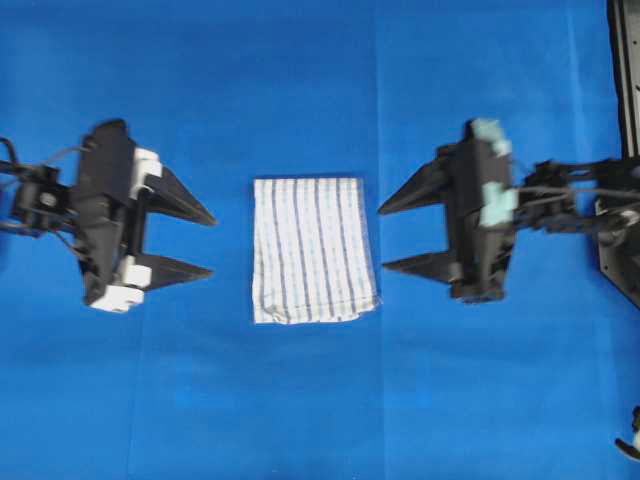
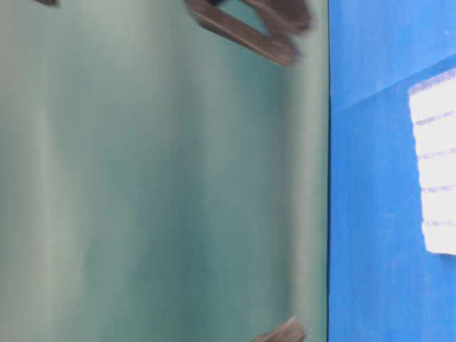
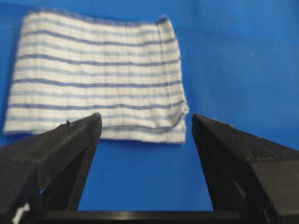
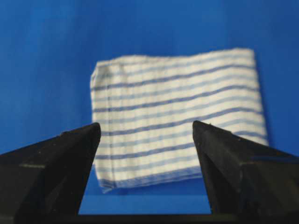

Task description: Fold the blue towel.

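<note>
Folded white cloth towel with thin blue stripes (image 1: 314, 250) lies mid-table on the plain blue table covering (image 1: 300, 420). Left gripper (image 1: 200, 243) and right gripper (image 1: 392, 237) flank it, jaws spread wide, holding nothing, touching nothing.

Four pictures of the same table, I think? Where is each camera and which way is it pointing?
Overhead: looks straight down on the blue towel, folded, between the open left gripper and open right gripper.
Table-level: appears turned sideways, mostly blurred green backdrop; only a towel edge and dark blurred arm parts.
Left wrist: behind its own fingers, facing the towel.
Right wrist: likewise, fingers, towel.
All four share the towel.
</note>
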Tool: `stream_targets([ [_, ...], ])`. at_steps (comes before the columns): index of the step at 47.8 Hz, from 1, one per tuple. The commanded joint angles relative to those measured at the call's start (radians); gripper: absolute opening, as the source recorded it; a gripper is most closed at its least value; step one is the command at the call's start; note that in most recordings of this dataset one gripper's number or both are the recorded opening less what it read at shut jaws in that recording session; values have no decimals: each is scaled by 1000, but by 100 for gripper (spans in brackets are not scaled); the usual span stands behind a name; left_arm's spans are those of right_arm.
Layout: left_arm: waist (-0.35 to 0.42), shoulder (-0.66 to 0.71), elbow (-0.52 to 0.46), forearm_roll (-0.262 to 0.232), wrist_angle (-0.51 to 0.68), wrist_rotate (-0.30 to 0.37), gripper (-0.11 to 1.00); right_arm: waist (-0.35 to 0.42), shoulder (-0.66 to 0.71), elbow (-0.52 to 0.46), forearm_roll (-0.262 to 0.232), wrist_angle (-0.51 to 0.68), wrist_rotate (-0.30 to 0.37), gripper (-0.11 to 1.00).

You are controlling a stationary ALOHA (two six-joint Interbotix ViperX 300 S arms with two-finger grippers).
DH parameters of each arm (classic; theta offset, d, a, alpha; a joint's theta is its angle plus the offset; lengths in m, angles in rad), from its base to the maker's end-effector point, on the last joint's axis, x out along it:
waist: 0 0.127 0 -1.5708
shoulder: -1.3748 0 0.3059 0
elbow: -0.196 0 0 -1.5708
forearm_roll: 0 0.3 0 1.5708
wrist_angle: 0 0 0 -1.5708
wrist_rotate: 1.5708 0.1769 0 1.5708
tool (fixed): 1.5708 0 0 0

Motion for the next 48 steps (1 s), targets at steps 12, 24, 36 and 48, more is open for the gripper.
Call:
stream_targets([
  [12, 32, -270, 120, 5, -2, 5, 71, -64, -275, 77, -63, 81, -3, 83],
  [24, 34, -503, 229, 11, 2, 46, 71, -75, -466, 167, -92, 121, -3, 83],
  [36, 38, -653, 322, 11, 23, 75, 71, -77, -595, 291, -109, 100, -3, 83],
  [48, 44, -699, 397, 11, 34, 75, 70, -77, -624, 383, -109, 18, -3, 83],
])
